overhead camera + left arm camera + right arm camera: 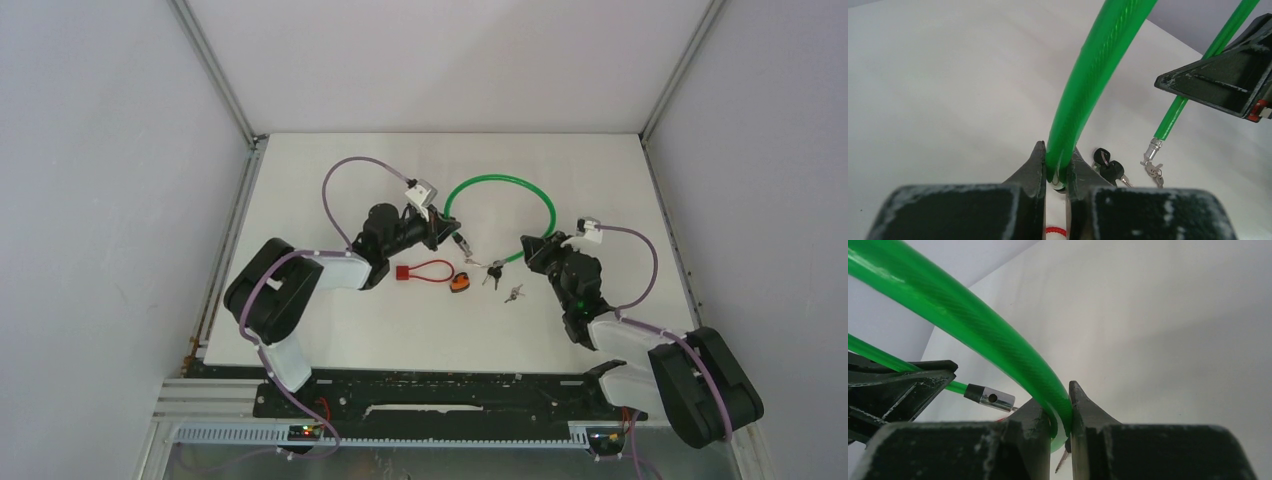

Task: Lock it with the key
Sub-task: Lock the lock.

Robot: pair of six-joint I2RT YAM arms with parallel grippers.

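Since the left gripper (1057,156) and right gripper (1055,412) each pinch the green cable lock (500,179), its ends should meet squarely.

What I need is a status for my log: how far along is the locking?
Done: the left hand and right hand each clamp the green cable near an end. In hand: those ends, not yet joined. Left: the keys lie untouched on the table; nothing is locked.

Top-view keys (493,270) too small for detail
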